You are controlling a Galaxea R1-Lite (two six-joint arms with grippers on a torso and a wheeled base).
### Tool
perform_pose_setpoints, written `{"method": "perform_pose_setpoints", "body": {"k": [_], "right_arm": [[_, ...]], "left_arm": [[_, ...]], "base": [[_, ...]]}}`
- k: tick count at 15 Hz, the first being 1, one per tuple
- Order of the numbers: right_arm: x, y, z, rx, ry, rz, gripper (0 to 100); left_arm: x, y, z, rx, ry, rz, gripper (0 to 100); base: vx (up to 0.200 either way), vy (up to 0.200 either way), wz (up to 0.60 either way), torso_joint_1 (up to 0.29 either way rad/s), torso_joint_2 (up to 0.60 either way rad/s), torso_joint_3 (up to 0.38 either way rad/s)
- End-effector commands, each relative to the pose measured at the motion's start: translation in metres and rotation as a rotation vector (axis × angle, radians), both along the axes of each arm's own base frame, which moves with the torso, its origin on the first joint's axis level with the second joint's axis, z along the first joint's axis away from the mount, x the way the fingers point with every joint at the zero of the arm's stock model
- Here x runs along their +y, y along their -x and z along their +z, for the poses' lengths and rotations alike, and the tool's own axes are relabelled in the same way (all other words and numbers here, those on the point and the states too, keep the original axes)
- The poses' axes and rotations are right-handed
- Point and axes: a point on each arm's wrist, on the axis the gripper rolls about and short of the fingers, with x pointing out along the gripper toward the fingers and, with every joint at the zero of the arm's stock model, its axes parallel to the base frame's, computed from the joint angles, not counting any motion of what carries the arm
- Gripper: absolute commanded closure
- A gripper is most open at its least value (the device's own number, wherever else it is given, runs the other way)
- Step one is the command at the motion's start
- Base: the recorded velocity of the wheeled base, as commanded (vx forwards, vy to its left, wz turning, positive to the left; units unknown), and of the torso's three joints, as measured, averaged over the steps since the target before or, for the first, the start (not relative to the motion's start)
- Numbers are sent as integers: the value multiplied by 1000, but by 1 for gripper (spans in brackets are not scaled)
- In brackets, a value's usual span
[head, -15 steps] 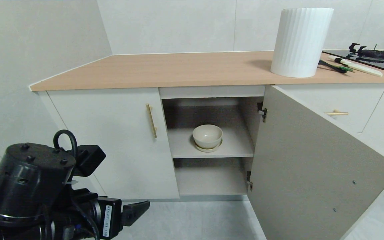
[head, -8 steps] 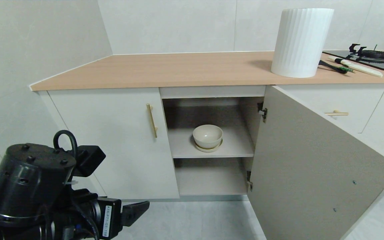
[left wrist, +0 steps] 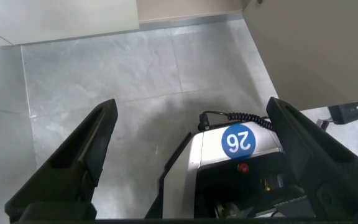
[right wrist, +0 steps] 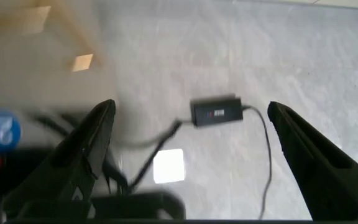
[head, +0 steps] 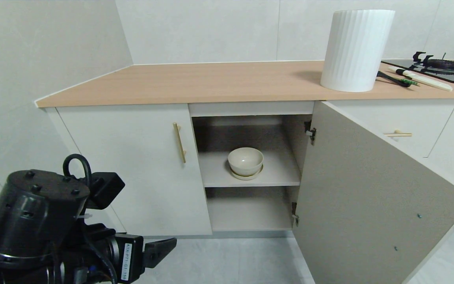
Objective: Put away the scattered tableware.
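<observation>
Note the wooden worktop (head: 211, 81) running along the tiled wall. Below it, one cabinet door (head: 361, 189) stands swung wide toward the robot's right, exposing two shelves. The neighbouring left door (head: 132, 165) is closed. A white ribbed canister (head: 355, 49) stands upright on the worktop, near the stove (head: 443, 65).

The left pincer (left wrist: 191, 107) is released, its fingers spread with nothing between them, low over the floor (left wrist: 135, 68) in front of the closed door. The right pincer (right wrist: 191, 109) is likewise released and empty above the floor.

Locate the bowl (head: 245, 159) on the upper shelf (head: 278, 169), seated upright in a shallow dish (head: 246, 176). Several long utensils (head: 428, 82) lie on the worktop between canister and stove.
</observation>
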Motion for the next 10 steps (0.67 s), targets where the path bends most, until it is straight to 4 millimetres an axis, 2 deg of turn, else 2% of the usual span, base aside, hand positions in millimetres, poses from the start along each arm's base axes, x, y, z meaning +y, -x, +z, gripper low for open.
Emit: {"method": "perform_pose_setpoints", "body": {"k": [1,7,10], "right_arm": [[-6,-20,-17,63,-7,-36,0],[-4,-45,-33,13,-124,10,0],[-3,-47,-35,23,-158,37,0]], "left_arm": [[0,0,0,1,-1,1,0],[0,0,0,1,-1,1,0],[0,0,0,1,-1,1,0]], "base": [[0,0,0,0,0,0],[0,0,0,0,0,0],[0,0,0,0,0,0]]}}
